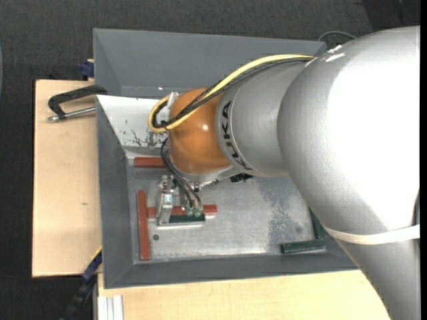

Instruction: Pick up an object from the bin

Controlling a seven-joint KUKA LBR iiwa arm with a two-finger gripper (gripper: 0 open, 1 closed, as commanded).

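Note:
My gripper (pixel 176 204) reaches down to the bin floor in the left half, below the orange wrist cover. It sits right over a short red bar (pixel 209 210) that lies flat, with one end poking out to the right and another bit showing at the left. A long red bar (pixel 143 225) lies lengthwise just left of the gripper, along the bin's left wall. Another red bar (pixel 148 162) lies crosswise a little farther back, partly under the cover.
A dark green bar (pixel 303 247) lies at the front right of the bin floor, with a second dark green piece (pixel 317 230) beside it under the arm. The big grey arm covers the right and back of the bin.

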